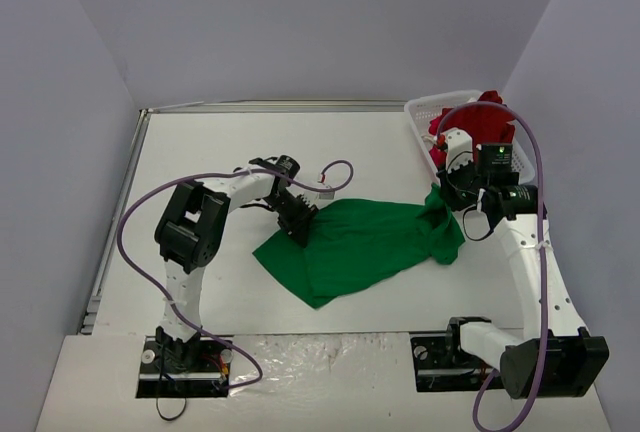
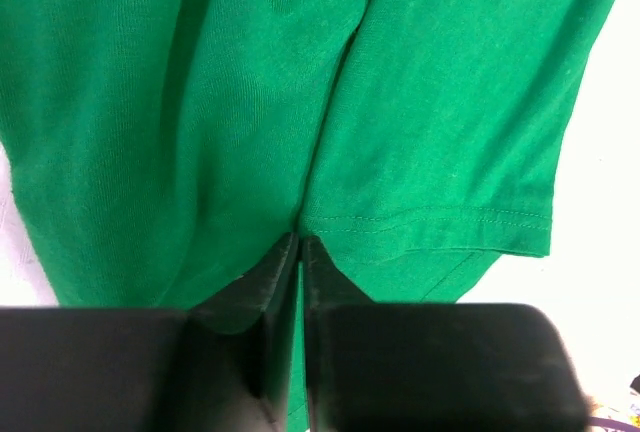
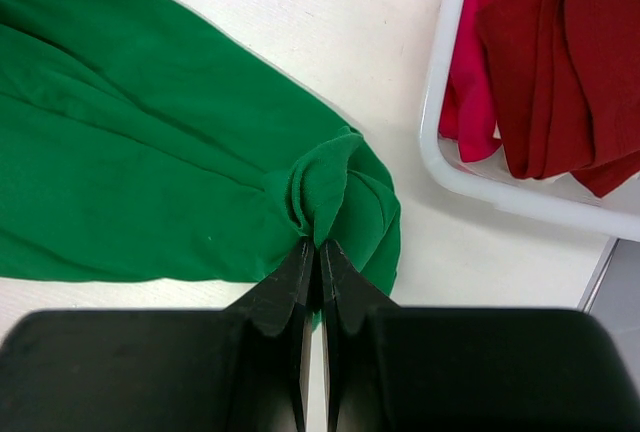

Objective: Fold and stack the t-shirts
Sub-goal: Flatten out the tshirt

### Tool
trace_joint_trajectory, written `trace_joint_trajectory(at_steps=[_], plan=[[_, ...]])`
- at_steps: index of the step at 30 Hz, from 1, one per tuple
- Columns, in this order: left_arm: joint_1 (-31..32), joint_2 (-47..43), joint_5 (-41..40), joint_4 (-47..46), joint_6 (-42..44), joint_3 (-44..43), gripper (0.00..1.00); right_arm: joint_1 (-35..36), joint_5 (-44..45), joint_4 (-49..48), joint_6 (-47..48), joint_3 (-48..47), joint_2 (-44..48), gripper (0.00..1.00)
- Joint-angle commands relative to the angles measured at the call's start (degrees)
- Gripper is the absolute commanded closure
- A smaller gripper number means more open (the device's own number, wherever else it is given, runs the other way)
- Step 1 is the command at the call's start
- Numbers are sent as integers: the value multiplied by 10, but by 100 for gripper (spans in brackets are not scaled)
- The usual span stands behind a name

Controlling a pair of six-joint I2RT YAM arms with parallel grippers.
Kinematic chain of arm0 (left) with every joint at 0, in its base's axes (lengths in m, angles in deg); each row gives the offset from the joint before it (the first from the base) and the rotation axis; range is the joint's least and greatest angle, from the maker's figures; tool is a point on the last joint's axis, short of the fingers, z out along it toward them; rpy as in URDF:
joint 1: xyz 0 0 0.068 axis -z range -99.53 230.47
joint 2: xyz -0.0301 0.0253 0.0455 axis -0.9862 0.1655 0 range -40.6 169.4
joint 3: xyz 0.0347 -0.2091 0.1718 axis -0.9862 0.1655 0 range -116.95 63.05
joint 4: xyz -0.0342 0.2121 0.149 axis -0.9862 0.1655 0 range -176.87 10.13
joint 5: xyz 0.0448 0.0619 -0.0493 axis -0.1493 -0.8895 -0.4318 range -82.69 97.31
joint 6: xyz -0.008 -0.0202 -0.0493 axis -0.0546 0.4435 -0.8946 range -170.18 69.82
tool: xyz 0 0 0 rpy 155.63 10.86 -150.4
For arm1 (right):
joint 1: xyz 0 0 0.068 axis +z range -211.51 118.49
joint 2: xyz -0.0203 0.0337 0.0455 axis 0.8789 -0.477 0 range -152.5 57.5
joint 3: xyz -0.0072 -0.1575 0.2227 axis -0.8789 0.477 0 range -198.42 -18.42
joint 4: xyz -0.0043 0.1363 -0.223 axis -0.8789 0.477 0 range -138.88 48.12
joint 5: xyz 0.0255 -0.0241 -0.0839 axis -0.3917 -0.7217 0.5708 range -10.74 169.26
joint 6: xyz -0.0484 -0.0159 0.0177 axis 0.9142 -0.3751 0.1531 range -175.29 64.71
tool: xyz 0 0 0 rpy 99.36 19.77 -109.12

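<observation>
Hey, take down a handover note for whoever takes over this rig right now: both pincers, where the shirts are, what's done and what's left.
Left pincer: shut, pinching the green t-shirt at its left edge, near a hem.
Right pincer: shut on a bunched bit of the same shirt at its right end, close to the basket.
The green t-shirt lies rumpled on the table, partly doubled over, not neatly folded.
Red t-shirt: in the white basket, neither pincer on it.
Done: both arms grip the green one.
Left: fold the green, take out and fold the red, stack them.
</observation>
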Motion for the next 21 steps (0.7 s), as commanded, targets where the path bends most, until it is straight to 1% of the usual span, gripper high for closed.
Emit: trace_joint_trajectory(at_steps=[1,7,13,17,20,21], plan=[[5,-12,2,17,19,-6,97,-4,0,-13,2,4,-3,100],[8,-31,-8,26,24,-3,98,-4,0,-13,1,6,1,100],[0,-98,-35,53,27,-17,98,-3,10,-10,-4,-19,3,100],[-27,-172,-79,72,18,-40,98,-4,40,-6,7,-65,-31,100],[-64,-212,-101,76,2,-65,98,-4,48,-5,10,-111,-66,100],[-81,-220,-120,76,-4,-71,98,-4,45,-5,9,-124,-75,100]])
